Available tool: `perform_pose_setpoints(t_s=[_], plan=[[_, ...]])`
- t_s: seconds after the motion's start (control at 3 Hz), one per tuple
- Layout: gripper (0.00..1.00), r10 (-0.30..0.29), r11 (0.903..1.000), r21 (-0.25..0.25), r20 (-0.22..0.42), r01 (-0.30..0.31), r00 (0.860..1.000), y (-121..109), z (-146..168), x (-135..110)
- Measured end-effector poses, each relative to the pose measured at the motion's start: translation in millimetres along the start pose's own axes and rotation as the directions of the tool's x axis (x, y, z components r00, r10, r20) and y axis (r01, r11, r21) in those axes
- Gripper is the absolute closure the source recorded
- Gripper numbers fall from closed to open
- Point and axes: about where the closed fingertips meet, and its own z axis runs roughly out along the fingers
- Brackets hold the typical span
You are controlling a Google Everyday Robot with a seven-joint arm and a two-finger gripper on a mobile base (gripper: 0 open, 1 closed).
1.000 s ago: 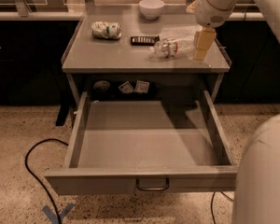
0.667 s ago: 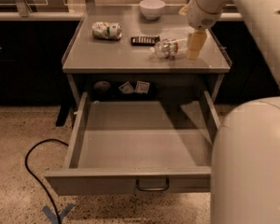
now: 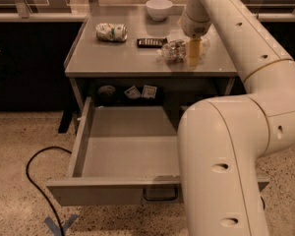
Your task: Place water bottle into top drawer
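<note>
1 bottle (image 3: 173,50), 1 can (image 3: 111,32), 1 bowl (image 3: 159,9), 1 gripper (image 3: 193,53) (at bottle)

Gripper (image 3: 193,53) sits at 3 o'clock on bench (image 3: 113,63), water bottle (image 3: 173,50) just beside at its 9. Can (image 3: 111,32) at 10, bowl (image 3: 159,9) at 12. Top drawer (image 3: 123,146) open from above on left; arm (image 3: 221,171) covers its right.

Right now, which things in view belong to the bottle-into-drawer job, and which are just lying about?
Job:
- bottle, lying on the table
- top drawer, pulled open, nothing visible in it
- gripper, down beside the bottle

Lying about:
- crushed can
- bowl
- dark flat snack bar
- cable on the floor
</note>
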Motion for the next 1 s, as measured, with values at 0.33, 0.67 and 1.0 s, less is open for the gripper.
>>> perform_pose_setpoints(t_s=[0.33, 0.67, 1.0], plan=[[0.0, 0.0, 1.0, 0.0, 0.0, 0.0, 1.0, 0, 0, 0], [0.0, 0.013, 0.9997, -0.022, 0.044, -0.012, 0.999, -1, 12, -16], [0.0, 0.013, 0.9997, -0.023, 0.045, -0.012, 0.999, -1, 12, -16]])
